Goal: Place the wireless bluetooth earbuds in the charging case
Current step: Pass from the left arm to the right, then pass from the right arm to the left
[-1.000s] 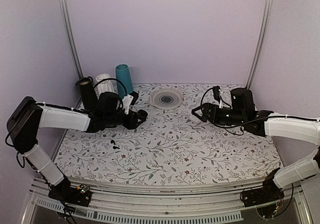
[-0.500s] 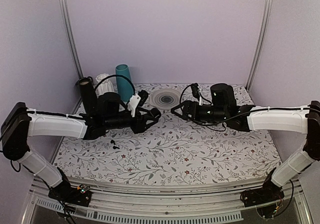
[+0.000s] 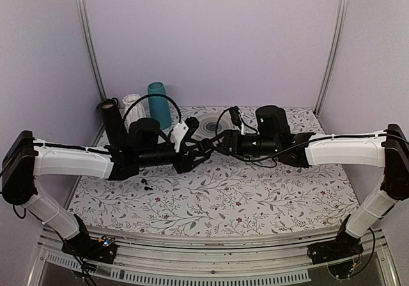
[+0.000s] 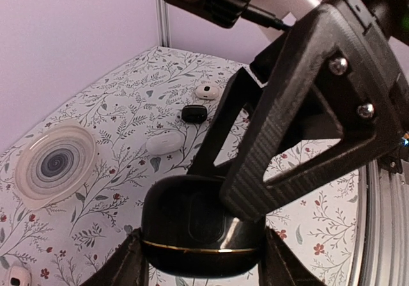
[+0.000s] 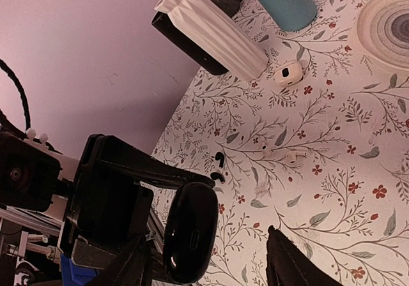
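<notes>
L gripper [image 3: 193, 149] clamped on charging case [image 4: 198, 232], mid-air over table centre, long axis across its fingers | R gripper [image 5: 211, 263] spread wide, case betw. its fingers | earbuds [image 3: 146, 184] down on cloth [image 3: 255, 190], close together, L gripper nearer

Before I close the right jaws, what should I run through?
1. Hold on the charging case: ok, the left gripper has its jaws shut on it.
2. Opening of the right gripper: ok, jaws open, and the case sits between them in the right wrist view.
3. Lid open: not ok, the seam is shut.
4. Right jaws touching the case: cannot tell, they only overlap it in the left wrist view.
5. Position of the black earbuds: ok, they lie loose on the floral cloth.
</notes>
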Available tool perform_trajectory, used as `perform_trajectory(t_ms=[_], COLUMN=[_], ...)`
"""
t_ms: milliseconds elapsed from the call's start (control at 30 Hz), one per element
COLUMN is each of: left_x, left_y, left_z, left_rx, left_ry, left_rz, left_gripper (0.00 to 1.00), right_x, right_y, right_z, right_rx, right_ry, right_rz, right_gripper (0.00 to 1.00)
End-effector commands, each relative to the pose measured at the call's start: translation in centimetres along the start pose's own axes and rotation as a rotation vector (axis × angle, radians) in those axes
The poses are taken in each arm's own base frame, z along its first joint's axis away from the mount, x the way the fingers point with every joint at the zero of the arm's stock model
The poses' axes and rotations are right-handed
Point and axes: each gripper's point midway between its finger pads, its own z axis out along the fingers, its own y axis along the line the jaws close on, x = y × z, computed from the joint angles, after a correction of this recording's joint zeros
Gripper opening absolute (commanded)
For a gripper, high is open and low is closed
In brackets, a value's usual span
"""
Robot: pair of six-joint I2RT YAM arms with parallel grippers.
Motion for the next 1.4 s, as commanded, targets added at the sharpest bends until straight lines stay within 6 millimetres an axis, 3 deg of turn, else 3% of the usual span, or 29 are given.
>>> perform_trajectory(t_ms=[0,267,533,600,667,767,867,1133,1367], left_x=[-1.9,-1.9,-1.8,-1.7,-1.6,-1.6,-1.8,-3.1,-5.1], left_y=[-0.5,-0.4,-0.4,-0.3,-0.4,-0.3,-0.7,-2.7,-3.8], left_z=[-0.2,0.3,0.6,0.6,0.5,0.3,0.0,-1.9,-4.0], left_rx=[-0.005,-0.011,-0.010,-0.012,-0.012,-0.014,0.002,0.163,0.383], left_ry=[-0.035,-0.030,-0.025,-0.024,-0.023,-0.028,-0.035,-0.058,-0.074], left_rz=[0.043,0.050,0.048,0.046,0.041,0.034,0.038,0.037,-0.048], left_gripper=[0.33,0.33,0.34,0.40,0.51,0.70,0.76,0.79,0.73], right_x=[-0.5,0.4,0.3,0.3,0.4,0.3,0.1,0.3,1.5], right_y=[1.1,1.8,2.3,2.3,2.3,2.1,1.8,2.0,3.2], right_z=[0.4,1.1,1.2,1.1,1.1,0.9,0.4,-1.7,-3.2], right_rx=[-0.041,-0.095,-0.120,-0.120,-0.119,-0.101,-0.063,-0.029,-0.072], right_ry=[-0.003,0.048,0.047,0.048,0.050,0.048,0.042,0.078,0.149], right_rz=[0.007,0.031,0.041,0.037,0.032,0.010,-0.042,-0.264,-0.430], right_gripper=[0.58,0.35,0.20,0.11,0.06,0.04,0.04,0.03,0.03])
